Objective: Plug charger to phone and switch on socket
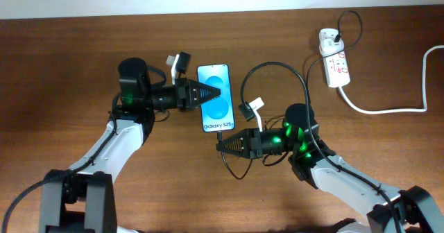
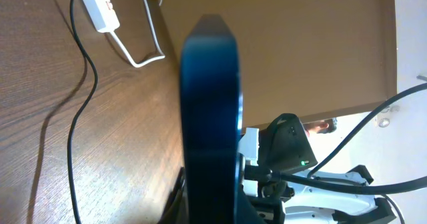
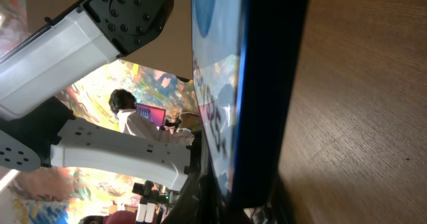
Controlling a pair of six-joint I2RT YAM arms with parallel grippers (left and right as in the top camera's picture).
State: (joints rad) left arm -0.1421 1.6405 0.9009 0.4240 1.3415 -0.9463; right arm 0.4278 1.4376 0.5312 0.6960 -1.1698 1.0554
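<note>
The phone (image 1: 216, 108) with its blue screen is held up above the table's middle. My left gripper (image 1: 201, 94) is shut on its left long edge. In the left wrist view the phone (image 2: 210, 104) stands edge-on between my fingers. My right gripper (image 1: 220, 146) sits at the phone's bottom end, shut on the charger connector there. The right wrist view shows the phone (image 3: 267, 84) edge-on just above my jaws, and the connector itself is lost in shadow. The thin black charger cable (image 1: 277, 64) loops from there toward the white socket (image 1: 334, 57) at the back right.
The socket's thick white cord (image 1: 388, 110) curves off to the right edge. The socket (image 2: 100, 7), its cord (image 2: 143, 54) and the black cable (image 2: 83, 111) also show in the left wrist view. Slack cable (image 1: 237, 172) lies under my right gripper.
</note>
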